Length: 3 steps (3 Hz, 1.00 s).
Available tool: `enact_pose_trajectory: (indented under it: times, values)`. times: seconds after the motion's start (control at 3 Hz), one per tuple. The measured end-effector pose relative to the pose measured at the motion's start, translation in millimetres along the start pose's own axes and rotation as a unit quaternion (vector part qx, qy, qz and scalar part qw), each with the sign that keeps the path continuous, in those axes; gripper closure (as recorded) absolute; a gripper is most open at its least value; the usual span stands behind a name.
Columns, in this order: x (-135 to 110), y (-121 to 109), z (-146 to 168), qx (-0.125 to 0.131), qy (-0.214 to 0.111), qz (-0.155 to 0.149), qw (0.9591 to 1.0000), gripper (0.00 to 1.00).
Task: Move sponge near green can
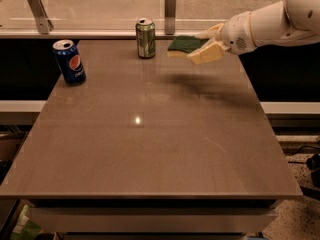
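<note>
The sponge (184, 44), dark green on top with pale yellow foam below, is held in the air above the back of the table, a short way right of the green can (145, 38). The green can stands upright near the table's back edge. My gripper (200, 45) reaches in from the right and is shut on the sponge's right end, one cream finger (206, 53) in front and one behind it. The sponge's shadow falls on the table below and to the right.
A blue Pepsi can (69, 61) stands upright at the back left of the brown table (150, 149). A rail with metal posts (170, 4) runs behind the table. My white arm (275, 21) stretches in from the upper right.
</note>
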State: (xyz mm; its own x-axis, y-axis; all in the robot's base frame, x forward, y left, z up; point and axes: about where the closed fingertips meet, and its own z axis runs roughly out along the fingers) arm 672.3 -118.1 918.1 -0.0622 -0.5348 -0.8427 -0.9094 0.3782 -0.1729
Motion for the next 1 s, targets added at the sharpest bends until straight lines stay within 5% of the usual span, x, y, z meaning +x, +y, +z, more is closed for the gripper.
enact_pose_trajectory:
  times: [1.0]
  values:
    - [15,-24,37,0.061,0.006,0.01,0.9981,1.0]
